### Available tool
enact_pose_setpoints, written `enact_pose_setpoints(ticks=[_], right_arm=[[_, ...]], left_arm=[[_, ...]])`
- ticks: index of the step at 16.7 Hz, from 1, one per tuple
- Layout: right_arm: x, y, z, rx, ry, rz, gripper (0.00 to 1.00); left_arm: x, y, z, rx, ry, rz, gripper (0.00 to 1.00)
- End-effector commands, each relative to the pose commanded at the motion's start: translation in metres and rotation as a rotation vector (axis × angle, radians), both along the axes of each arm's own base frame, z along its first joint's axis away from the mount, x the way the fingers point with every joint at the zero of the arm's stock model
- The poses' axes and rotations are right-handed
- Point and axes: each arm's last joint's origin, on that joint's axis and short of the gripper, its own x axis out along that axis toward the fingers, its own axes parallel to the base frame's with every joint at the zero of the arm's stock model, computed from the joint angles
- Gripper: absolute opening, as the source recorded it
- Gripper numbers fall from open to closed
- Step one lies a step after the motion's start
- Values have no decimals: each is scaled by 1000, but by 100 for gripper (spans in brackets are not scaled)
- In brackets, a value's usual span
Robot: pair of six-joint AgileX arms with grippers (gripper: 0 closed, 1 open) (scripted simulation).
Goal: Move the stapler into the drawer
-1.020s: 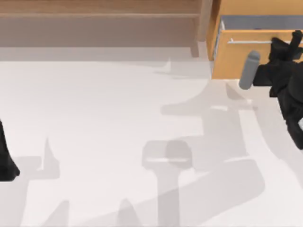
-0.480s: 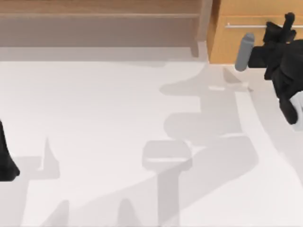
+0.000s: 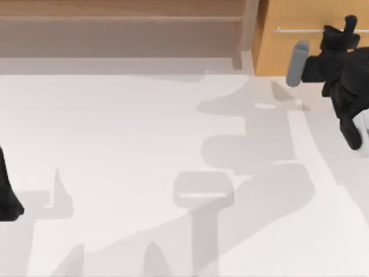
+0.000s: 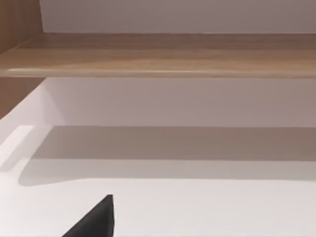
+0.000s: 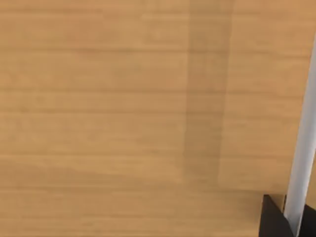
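Observation:
The drawer [image 3: 282, 52] sits pushed in at the table's back right, its light orange front flush and its inside hidden. My right gripper [image 3: 346, 30] is at the thin silver handle [image 3: 300, 30], shut on it. In the right wrist view the orange drawer front [image 5: 123, 98] is very close. There the handle [image 5: 302, 148] runs between the gripper's dark fingertips [image 5: 272, 219]. The stapler is out of view. My left arm [image 3: 7, 196] is parked at the table's left edge.
A long brown wooden shelf unit [image 3: 121, 29] runs along the back, also seen as a shelf board [image 4: 158, 54] in the left wrist view. The white table [image 3: 115, 144] stretches between the two arms. A grey cylinder [image 3: 295, 63] of the right arm juts out before the drawer.
The drawer has slid shut towards the back, hiding its grey inside. My right gripper moved back with the handle. The left arm stayed still.

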Motion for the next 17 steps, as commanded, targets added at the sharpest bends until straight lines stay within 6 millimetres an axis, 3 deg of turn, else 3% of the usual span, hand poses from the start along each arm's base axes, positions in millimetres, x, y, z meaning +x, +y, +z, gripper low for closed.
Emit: enact_pose_setpoints(ticks=[11,17], right_arm=[[0,0,0,0,0,0,98],[0,0,0,0,0,0,100]], left_arm=[[0,0,0,0,0,0,100],[0,0,0,0,0,0,100]])
